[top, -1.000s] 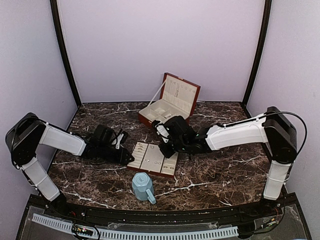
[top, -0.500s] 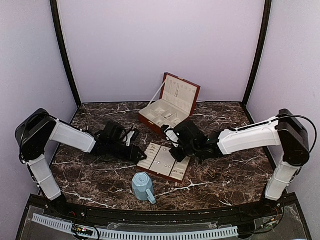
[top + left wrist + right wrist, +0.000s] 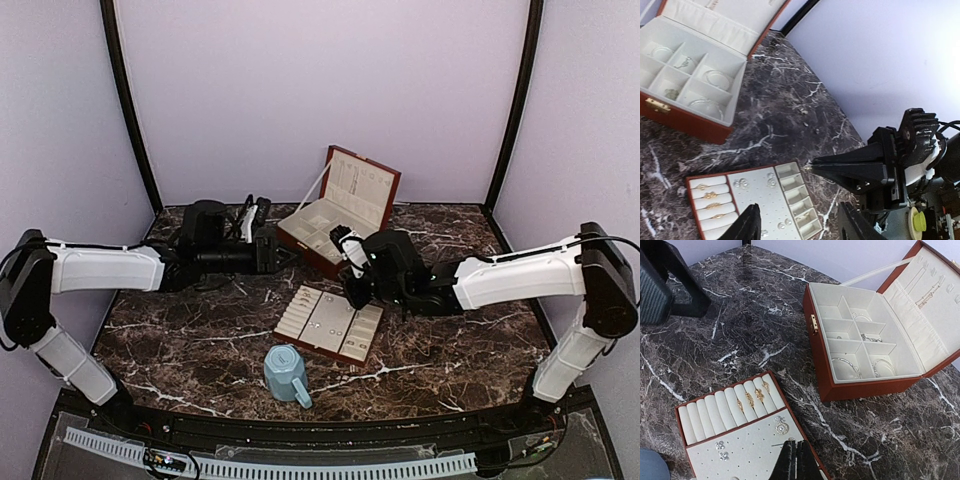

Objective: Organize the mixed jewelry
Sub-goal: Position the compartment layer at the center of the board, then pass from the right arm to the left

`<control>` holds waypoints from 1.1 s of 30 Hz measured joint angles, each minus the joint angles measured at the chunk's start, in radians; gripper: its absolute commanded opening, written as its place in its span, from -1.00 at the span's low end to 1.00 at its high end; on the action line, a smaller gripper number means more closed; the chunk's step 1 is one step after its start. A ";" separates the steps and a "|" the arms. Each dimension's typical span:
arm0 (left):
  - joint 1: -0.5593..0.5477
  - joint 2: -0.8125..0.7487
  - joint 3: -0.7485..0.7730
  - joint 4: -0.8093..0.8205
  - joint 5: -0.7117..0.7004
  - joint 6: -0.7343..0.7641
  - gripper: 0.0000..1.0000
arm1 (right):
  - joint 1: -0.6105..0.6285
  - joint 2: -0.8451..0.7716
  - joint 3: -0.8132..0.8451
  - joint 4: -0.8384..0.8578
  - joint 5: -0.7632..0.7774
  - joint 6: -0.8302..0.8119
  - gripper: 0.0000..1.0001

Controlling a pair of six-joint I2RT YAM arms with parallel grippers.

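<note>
Left gripper (image 3: 798, 216): open, left of the box (image 3: 865, 387)
Right gripper (image 3: 795, 462): closed, over the far edge of the tray (image 3: 755, 452)
Jewelry (image 3: 844, 365): silver hoops in box compartments, studs (image 3: 720, 445) on tray

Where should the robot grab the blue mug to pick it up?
Probably by its handle, coming straight down from above. The mug seems to stand upside down, and the handle sticks out from its near right side, a slim loop that is easy to pinch across. The faceted body looks wider and harder to span.

White shells (image 3: 105, 268), black joints (image 3: 28, 290), cables (image 3: 951, 123), seemingly dark fingers (image 3: 747, 226)
</note>
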 measured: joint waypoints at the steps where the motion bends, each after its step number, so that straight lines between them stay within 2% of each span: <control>1: -0.006 0.009 0.006 0.014 0.028 -0.015 0.03 | 0.000 0.000 0.000 0.008 0.000 0.002 -1.00; 7: -0.046 0.106 0.039 0.049 0.148 -0.077 -0.07 | 0.000 -0.008 0.000 0.024 -0.005 0.002 -1.00; 13: -0.064 0.162 0.069 0.054 0.211 -0.100 -0.15 | 0.000 -0.040 0.000 0.043 -0.014 0.003 -1.00; 22: -0.065 0.213 0.104 0.101 0.239 -0.126 -0.15 | 0.003 -0.051 0.000 0.058 -0.035 0.003 -1.00; 33: -0.070 0.243 0.135 0.109 0.243 -0.133 -0.35 | 0.011 -0.051 -0.006 0.060 -0.052 0.003 -1.00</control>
